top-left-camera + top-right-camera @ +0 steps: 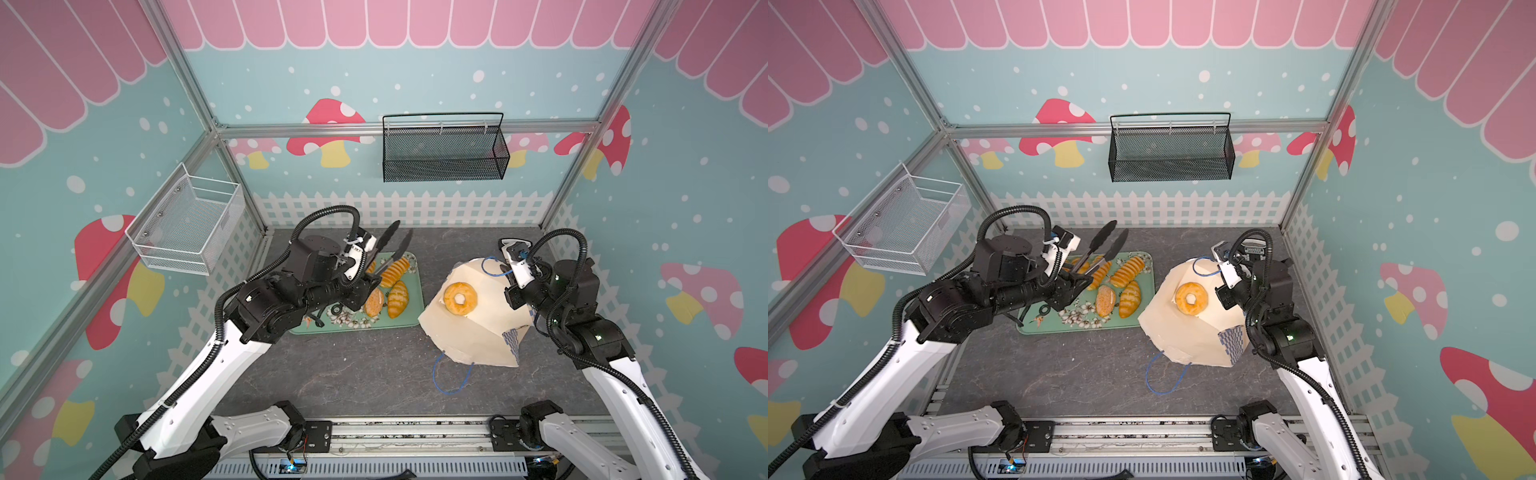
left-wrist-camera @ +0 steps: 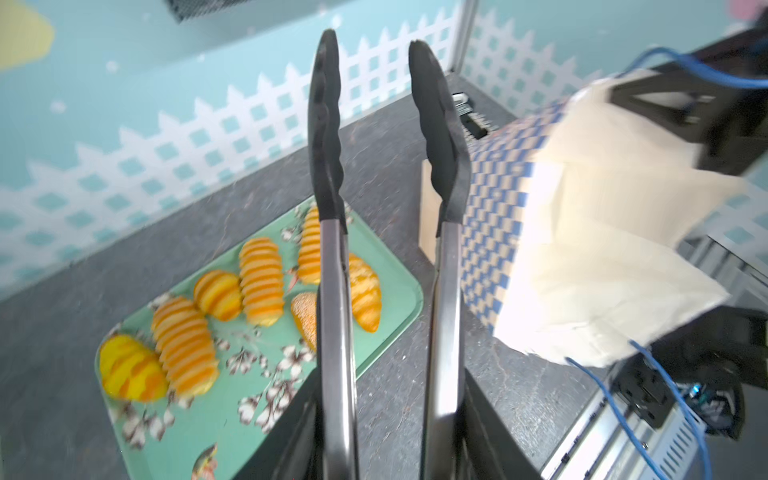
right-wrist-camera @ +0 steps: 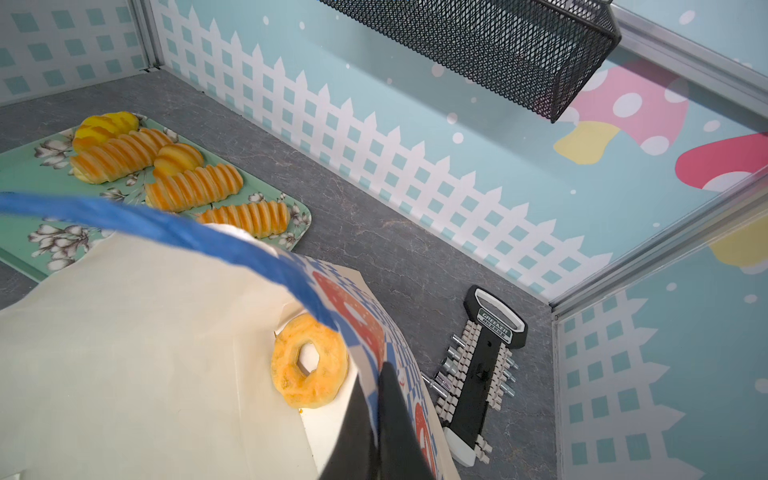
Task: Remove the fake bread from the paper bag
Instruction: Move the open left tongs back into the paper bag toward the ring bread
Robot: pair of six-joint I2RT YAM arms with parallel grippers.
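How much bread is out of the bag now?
Nearly done. Seven loaves lie on the tray. The right gripper pinches the paper bag rim, and the left gripper holds empty tongs over the tray. Left: the ring bagel, the only bread seen in the bag.

You get bright, even light in both top views, with soft shadows on the desk [image 1: 374,374] and straight rails [image 1: 270,129] bowing near the frame edges. Your left wrist view is motion-blurred; the paper bag [image 2: 602,249] glares pale there.
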